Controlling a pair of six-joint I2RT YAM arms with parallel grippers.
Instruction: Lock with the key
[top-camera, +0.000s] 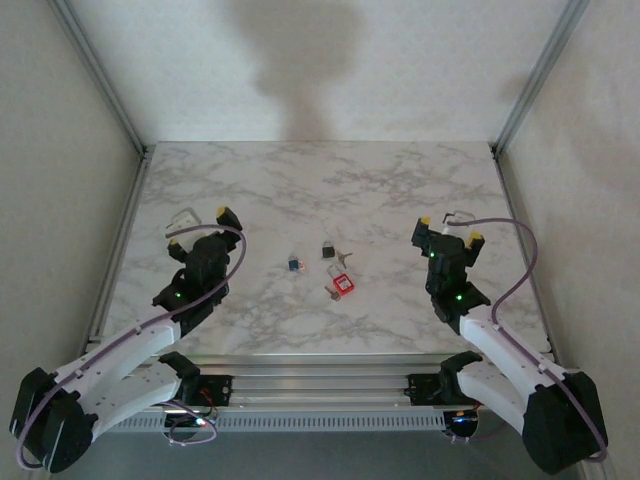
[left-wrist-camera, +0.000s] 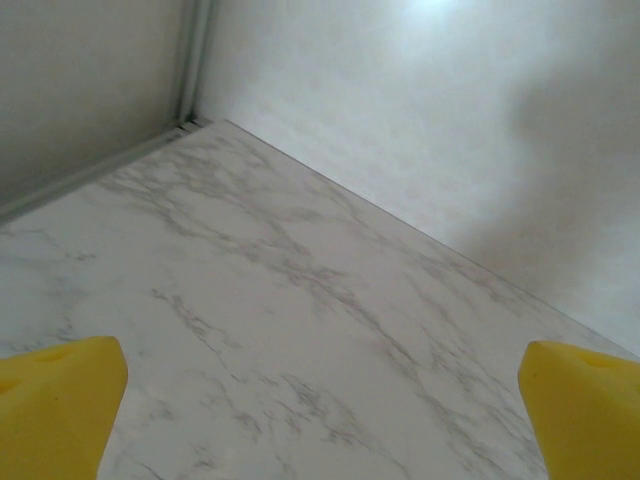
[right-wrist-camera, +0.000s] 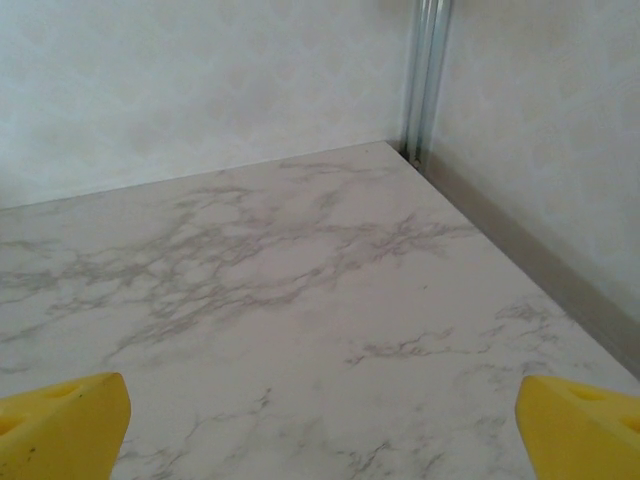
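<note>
The left claw (top-camera: 200, 228) and right claw (top-camera: 450, 229) both gape wide, holding nothing. The red padlock (top-camera: 343, 285) lies mid-surface (top-camera: 260, 180) between them, nearer the right claw, to its left and slightly nearer the arm bases.

Soft, even light — blurred shadow (grey) on back wall (top-camera: 300, 60).

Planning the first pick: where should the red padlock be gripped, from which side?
Probably the red padlock by its body's side edges, from straight above: it seems to lie flat on the table; its shackle is too small to make out.
</note>
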